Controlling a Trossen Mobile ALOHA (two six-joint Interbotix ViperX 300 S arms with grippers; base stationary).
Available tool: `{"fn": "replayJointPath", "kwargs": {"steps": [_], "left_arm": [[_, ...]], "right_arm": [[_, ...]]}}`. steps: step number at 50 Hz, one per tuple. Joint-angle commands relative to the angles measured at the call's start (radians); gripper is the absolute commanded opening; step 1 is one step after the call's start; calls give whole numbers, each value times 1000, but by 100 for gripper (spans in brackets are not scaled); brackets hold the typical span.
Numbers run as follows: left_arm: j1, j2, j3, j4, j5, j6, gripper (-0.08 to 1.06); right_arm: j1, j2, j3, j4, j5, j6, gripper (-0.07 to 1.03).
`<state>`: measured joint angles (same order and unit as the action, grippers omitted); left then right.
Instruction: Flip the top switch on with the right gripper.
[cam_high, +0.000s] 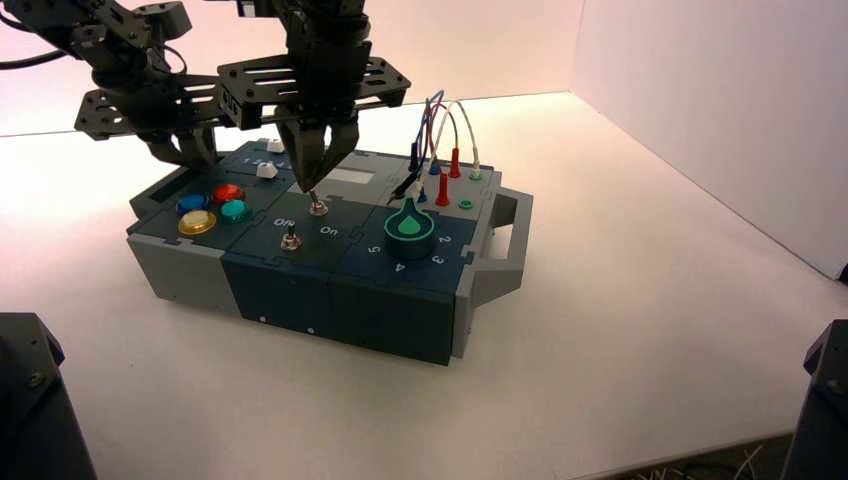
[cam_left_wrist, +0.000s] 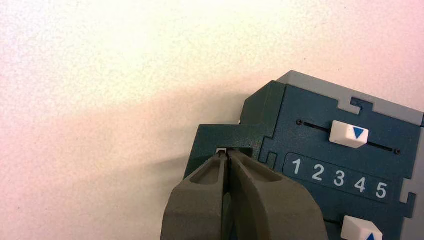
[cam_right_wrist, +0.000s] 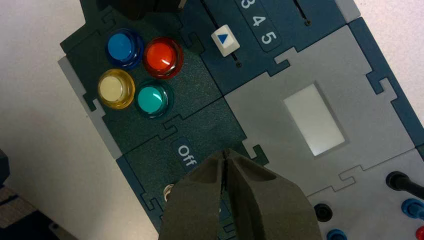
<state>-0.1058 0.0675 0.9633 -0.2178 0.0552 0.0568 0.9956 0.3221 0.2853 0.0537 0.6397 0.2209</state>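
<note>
White tabletop bears the box (cam_high: 300, 290); the right gripper (cam_high: 318, 180), fingers pressed together, tips at the top switch (cam_high: 317, 206). The left gripper (cam_left_wrist: 227, 157), also pressed together, is down at the box's far-left corner.

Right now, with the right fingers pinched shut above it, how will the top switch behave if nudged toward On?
The top switch looks like a stiff metal lever, so it will likely resist, then snap. It is slim, so the shut right gripper may slip off.

"Off" on box (cam_right_wrist: 150, 165); slider numbers "1 2 3 4 5"
</note>
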Motion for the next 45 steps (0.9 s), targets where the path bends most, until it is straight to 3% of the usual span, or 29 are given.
{"fn": "replayJointPath", "kwargs": {"steps": [1, 23, 45], "left_arm": [[5, 17, -11, -2, -5, -5, -3], [12, 17, -8, -2, -5, -5, -3], [12, 17, -12, -2, -5, -5, -3]], "right_arm": [[5, -21, 18, 0, 12, 5, -2], [-5, -34, 48, -2, 12, 5, -2], [-9, -51, 21, -23, 11, 3, -2]]}}
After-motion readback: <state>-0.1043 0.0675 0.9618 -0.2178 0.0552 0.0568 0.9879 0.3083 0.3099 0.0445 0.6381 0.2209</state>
